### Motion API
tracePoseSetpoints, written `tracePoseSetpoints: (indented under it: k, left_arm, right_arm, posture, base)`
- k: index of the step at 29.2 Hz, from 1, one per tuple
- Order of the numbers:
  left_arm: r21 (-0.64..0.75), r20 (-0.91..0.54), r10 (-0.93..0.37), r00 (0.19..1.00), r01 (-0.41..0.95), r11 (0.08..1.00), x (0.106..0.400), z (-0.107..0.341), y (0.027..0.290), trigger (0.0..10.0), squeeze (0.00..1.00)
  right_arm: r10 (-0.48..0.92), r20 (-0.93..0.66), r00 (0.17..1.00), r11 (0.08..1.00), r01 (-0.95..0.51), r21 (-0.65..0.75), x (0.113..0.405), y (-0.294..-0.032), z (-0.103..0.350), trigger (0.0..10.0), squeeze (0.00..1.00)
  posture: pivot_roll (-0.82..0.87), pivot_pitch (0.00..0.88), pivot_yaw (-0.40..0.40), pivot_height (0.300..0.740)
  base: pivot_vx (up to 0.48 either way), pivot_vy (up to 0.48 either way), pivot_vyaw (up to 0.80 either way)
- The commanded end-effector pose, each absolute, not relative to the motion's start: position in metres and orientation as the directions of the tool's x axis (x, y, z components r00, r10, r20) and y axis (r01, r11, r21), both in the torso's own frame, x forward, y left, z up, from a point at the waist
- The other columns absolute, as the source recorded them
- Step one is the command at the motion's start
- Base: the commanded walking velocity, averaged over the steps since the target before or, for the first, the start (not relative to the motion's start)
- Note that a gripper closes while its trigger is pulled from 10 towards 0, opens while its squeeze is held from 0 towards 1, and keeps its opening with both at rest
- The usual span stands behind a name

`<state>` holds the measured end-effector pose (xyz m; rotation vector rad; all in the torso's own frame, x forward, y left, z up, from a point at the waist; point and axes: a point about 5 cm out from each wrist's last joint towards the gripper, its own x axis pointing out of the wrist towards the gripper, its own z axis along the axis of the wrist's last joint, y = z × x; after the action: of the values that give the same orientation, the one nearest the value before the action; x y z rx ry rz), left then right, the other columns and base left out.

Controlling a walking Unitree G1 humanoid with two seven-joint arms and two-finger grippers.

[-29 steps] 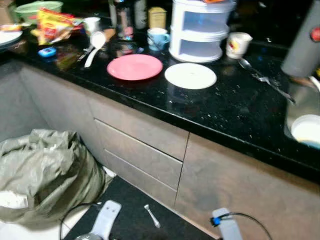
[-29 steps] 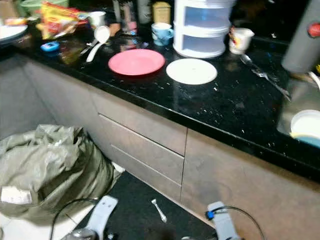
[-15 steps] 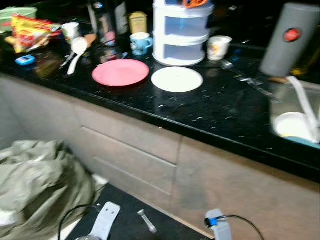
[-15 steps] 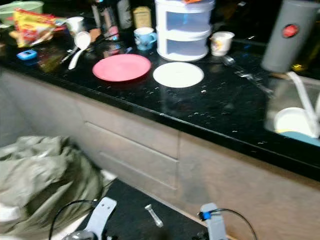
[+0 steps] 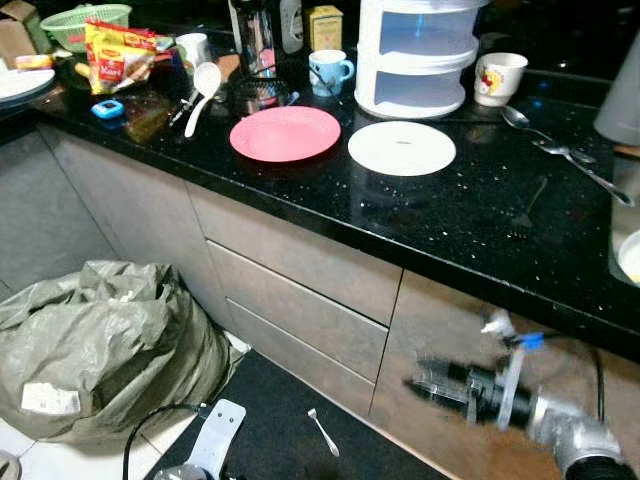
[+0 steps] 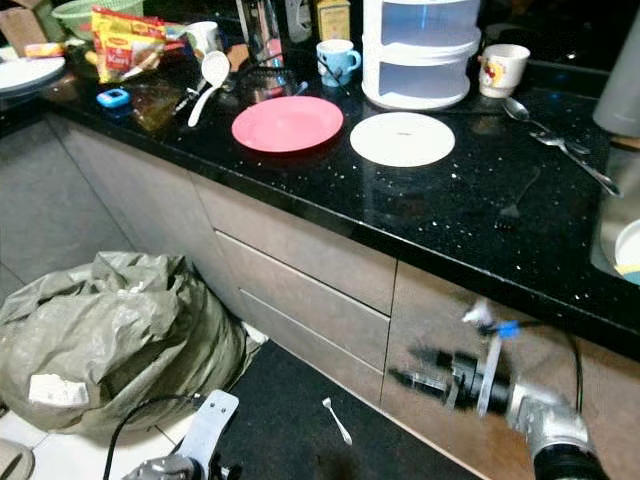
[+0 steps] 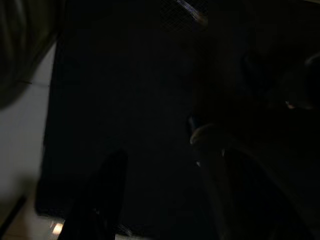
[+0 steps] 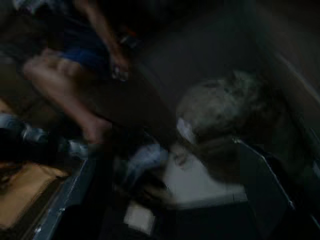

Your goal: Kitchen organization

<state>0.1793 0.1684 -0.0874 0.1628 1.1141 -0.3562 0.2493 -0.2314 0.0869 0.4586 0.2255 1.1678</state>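
A black stone counter (image 5: 470,225) carries a pink plate (image 5: 285,133) and a white plate (image 5: 401,147) side by side. Behind them stand a blue mug (image 5: 329,70), a white tiered container (image 5: 420,55) and a white printed mug (image 5: 498,77). Two spoons (image 5: 555,145) and a fork (image 5: 525,205) lie toward the right. My right gripper (image 5: 420,380) is raised in front of the lower cabinet, blurred, pointing left. My left arm (image 5: 215,450) hangs low over the dark floor mat. A small spoon (image 5: 323,432) lies on that mat.
A stuffed grey-green bag (image 5: 100,340) sits on the floor at the left. Snack packets (image 5: 120,55), a white ladle (image 5: 200,85) and a green basket (image 5: 75,20) crowd the counter's left end. The sink (image 5: 628,255) is at the right. A person's bare legs (image 8: 65,85) appear in the right wrist view.
My right arm has swung up in front of the cabinet. The camera has shifted, so the counter sits differently in frame. The things on it have not moved.
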Motion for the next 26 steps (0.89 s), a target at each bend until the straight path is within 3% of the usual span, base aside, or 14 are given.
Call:
tracePoseSetpoints:
  k: [1,2,5,10,12,13,14,17,18,20,25,26]
  left_arm:
    - [-0.044,-0.906,-0.189,0.379,0.358,0.933,0.177,-0.088,0.173,10.0,0.00]
    - [-0.044,-0.906,-0.189,0.379,0.358,0.933,0.177,-0.088,0.173,10.0,0.00]
    - [-0.045,-0.906,-0.190,0.379,0.360,0.932,0.177,-0.088,0.173,10.0,0.00]
    - [-0.046,-0.905,-0.192,0.379,0.362,0.931,0.177,-0.088,0.172,10.0,0.00]
    - [-0.047,-0.905,-0.193,0.379,0.363,0.931,0.177,-0.088,0.172,10.0,0.00]
    - [-0.047,-0.905,-0.194,0.378,0.364,0.930,0.177,-0.088,0.172,10.0,0.00]
    - [-0.047,-0.905,-0.194,0.379,0.365,0.930,0.177,-0.088,0.172,10.0,0.00]
    - [-0.045,-0.905,-0.193,0.379,0.366,0.930,0.177,-0.088,0.173,10.0,0.00]
    - [-0.045,-0.905,-0.193,0.379,0.366,0.930,0.177,-0.088,0.173,10.0,0.00]
    - [-0.044,-0.905,-0.193,0.379,0.367,0.929,0.177,-0.088,0.173,10.0,0.00]
    - [-0.042,-0.903,-0.190,0.385,0.360,0.932,0.178,-0.088,0.173,10.0,0.00]
    - [-0.041,-0.902,-0.188,0.388,0.357,0.933,0.178,-0.088,0.173,10.0,0.00]
  right_arm:
    - [0.946,0.214,0.242,0.143,-0.908,0.394,0.246,-0.216,0.124,10.0,1.00]
    - [0.946,0.214,0.242,0.143,-0.908,0.394,0.246,-0.216,0.124,10.0,1.00]
    - [0.966,0.258,0.036,-0.042,-0.956,0.289,0.232,-0.194,0.160,10.0,1.00]
    - [0.953,0.298,-0.049,-0.117,-0.969,0.216,0.226,-0.176,0.180,10.0,1.00]
    - [0.944,0.330,-0.013,-0.067,-0.986,0.152,0.233,-0.167,0.191,10.0,1.00]
    - [0.929,0.368,0.049,0.017,-0.996,0.089,0.241,-0.158,0.202,10.0,0.56]
    - [0.908,0.399,0.128,0.114,-0.992,0.058,0.252,-0.148,0.213,10.0,0.00]
    - [0.861,0.421,0.287,0.313,-0.950,0.009,0.273,-0.122,0.236,10.0,0.00]
    - [0.861,0.421,0.287,0.313,-0.950,0.009,0.273,-0.122,0.236,10.0,0.00]
    - [0.827,0.410,0.385,0.412,-0.911,0.026,0.285,-0.106,0.248,10.0,0.00]
    - [0.840,0.325,0.435,0.488,-0.867,-0.100,0.291,-0.078,0.251,10.0,0.00]
    - [0.819,0.321,0.476,0.531,-0.840,-0.111,0.295,-0.077,0.250,10.0,0.00]
  posture:
    - [-0.03,0.000,0.055,0.740]
    - [-0.03,0.000,0.055,0.740]
    - [-0.03,0.000,0.053,0.740]
    - [-0.04,0.000,0.050,0.740]
    - [-0.04,0.000,0.049,0.740]
    - [-0.04,0.000,0.050,0.740]
    - [-0.04,0.000,0.050,0.740]
    - [-0.03,0.000,0.055,0.740]
    - [-0.03,0.000,0.055,0.740]
    - [-0.03,0.000,0.053,0.740]
    - [-0.02,0.000,0.046,0.740]
    - [-0.02,0.000,0.046,0.740]
  base:
    - [0.000,0.000,0.00]
    - [0.000,0.000,0.00]
    - [0.000,0.000,0.00]
    - [0.000,0.000,0.00]
    - [0.000,0.000,0.00]
    - [0.000,0.000,0.00]
    - [0.000,0.000,0.00]
    - [0.000,0.000,0.00]
    - [0.000,0.000,0.00]
    - [0.000,0.000,0.40]
    - [0.000,0.000,0.79]
    - [0.000,0.000,0.61]
